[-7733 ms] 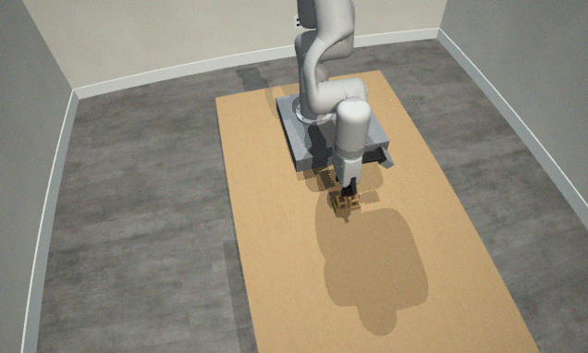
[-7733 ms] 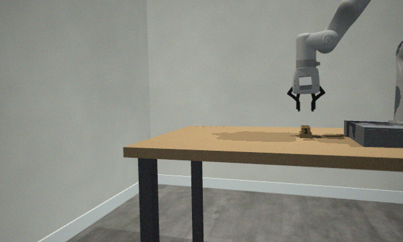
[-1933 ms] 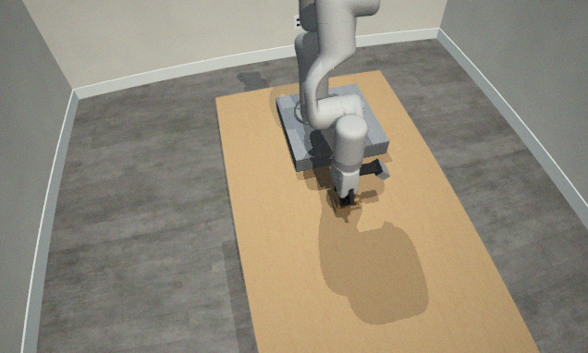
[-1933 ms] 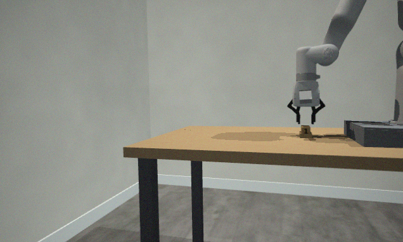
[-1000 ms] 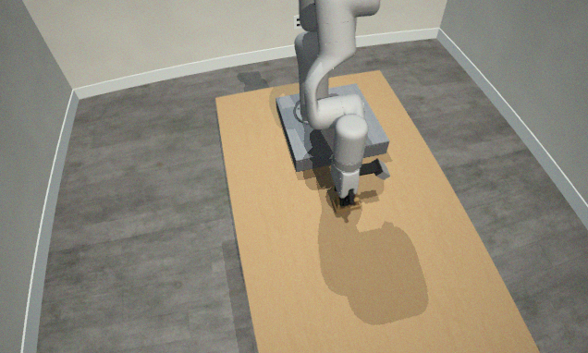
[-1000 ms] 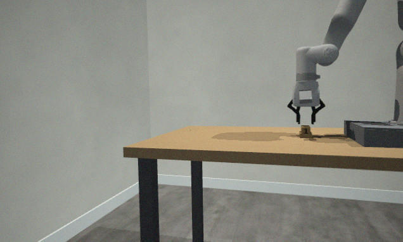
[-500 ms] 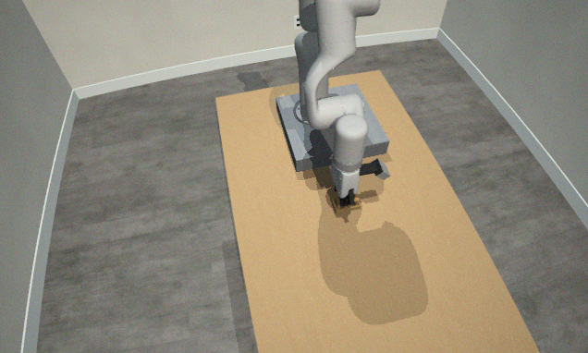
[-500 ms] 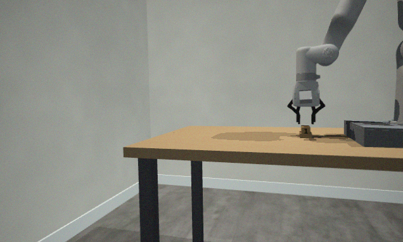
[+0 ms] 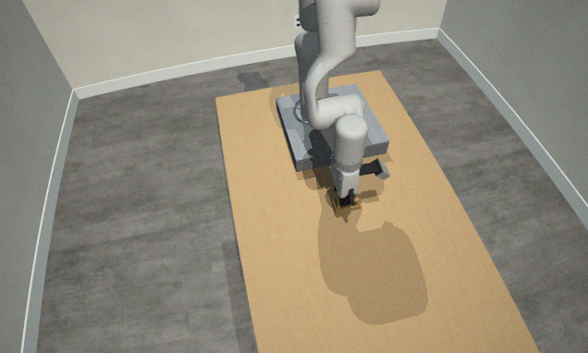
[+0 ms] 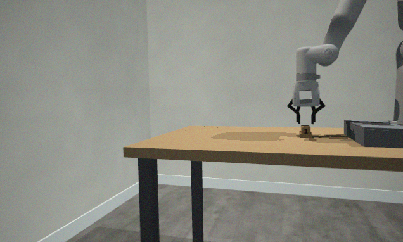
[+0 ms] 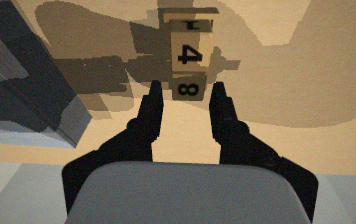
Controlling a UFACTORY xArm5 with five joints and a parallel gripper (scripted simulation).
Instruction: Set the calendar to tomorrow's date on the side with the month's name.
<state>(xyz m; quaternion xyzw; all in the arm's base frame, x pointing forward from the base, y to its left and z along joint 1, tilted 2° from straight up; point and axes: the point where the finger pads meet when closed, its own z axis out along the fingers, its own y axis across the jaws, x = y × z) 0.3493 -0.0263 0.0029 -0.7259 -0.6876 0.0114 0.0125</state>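
Note:
A wooden cube [image 11: 191, 54] with a 4 on top and an 8 on the side towards the bottom of the picture shows in the wrist view; both digits lie sideways there. Beyond it a shaded face [image 11: 191, 25] carries a partly visible mark; whether it belongs to the second cube I cannot tell. A wooden block face [image 10: 305, 130] shows a 1. The small tray [image 10: 305, 136] [image 11: 197, 10] is beneath and around, largely hidden. My gripper [image 9: 348, 200] [image 10: 305, 123] [image 11: 186, 93] is open partway and empty, pointing down just above the cubes.
The robot's grey base plate [image 9: 376, 132] [image 10: 380, 139] stands close to the calendar, on the arm's side. The wooden table [image 9: 287, 244] [image 10: 177, 142] carries the arm's broad shadow. The table's long edges lie to both sides in the top view.

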